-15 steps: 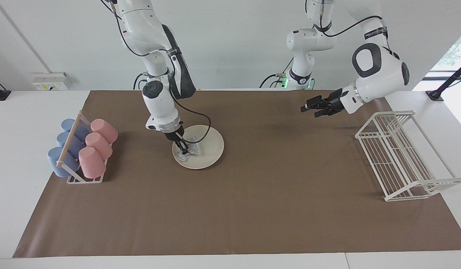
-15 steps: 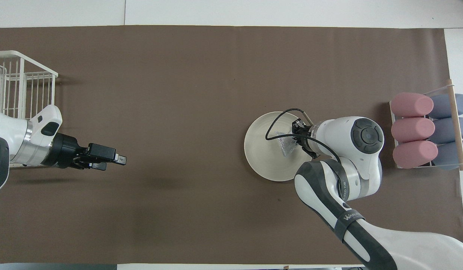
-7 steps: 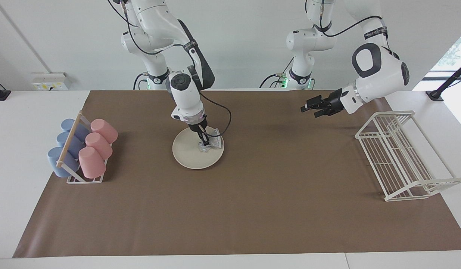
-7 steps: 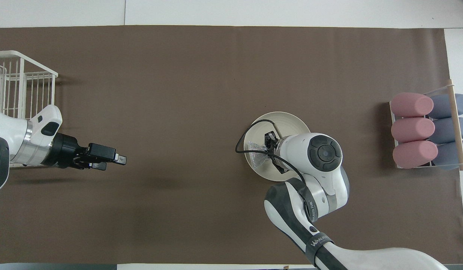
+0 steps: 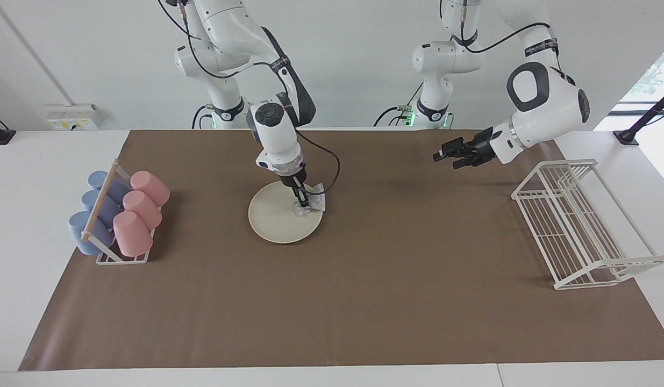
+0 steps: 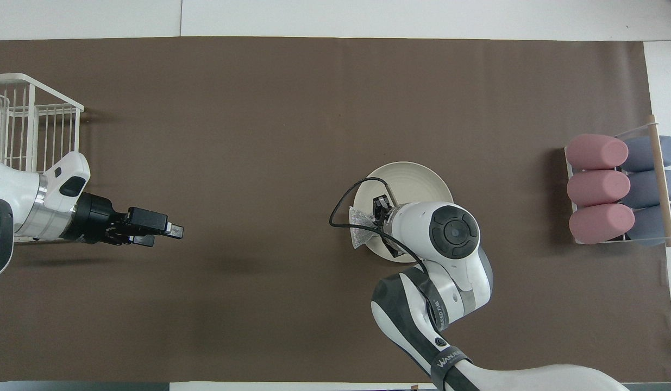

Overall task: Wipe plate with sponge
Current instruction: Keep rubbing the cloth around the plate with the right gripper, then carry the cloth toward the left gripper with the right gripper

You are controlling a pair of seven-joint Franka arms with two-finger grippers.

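Facing view gives you the clearest read on the right gripper (image 5: pixel 304 205): its fingertips are clenched on the sponge (image 5: pixel 311 204), pressing it down at the rim of the plate (image 5: pixel 278 217), on the edge toward the left arm's end of the table. The sponge lies partly on the plate and partly over its rim, above the brown mat (image 5: pixel 364 301). From the overhead view you see the same thing: the sponge (image 6: pixel 360 232) sticks out past the plate (image 6: pixel 422 182) while the right gripper (image 6: pixel 380 212) and its wrist cover the part of the plate nearest the robots. A black cable loops from that wrist over the plate's edge.

The plate itself sits on the mat toward the right arm's end of the table, fairly near the robots. Farther along toward that end you find the cup rack (image 5: pixel 114 252), holding pink cups (image 5: pixel 138 215) and blue cups (image 5: pixel 92 215) laid on their sides.

The left gripper (image 5: pixel 442 156) hangs in the air over bare mat, well apart from the plate, its fingers released and holding nothing; that arm waits. Beside it, at the left arm's end of the table, the white wire rack (image 5: pixel 579 226) stands half on the mat and half on the white table (image 5: pixel 20 215)
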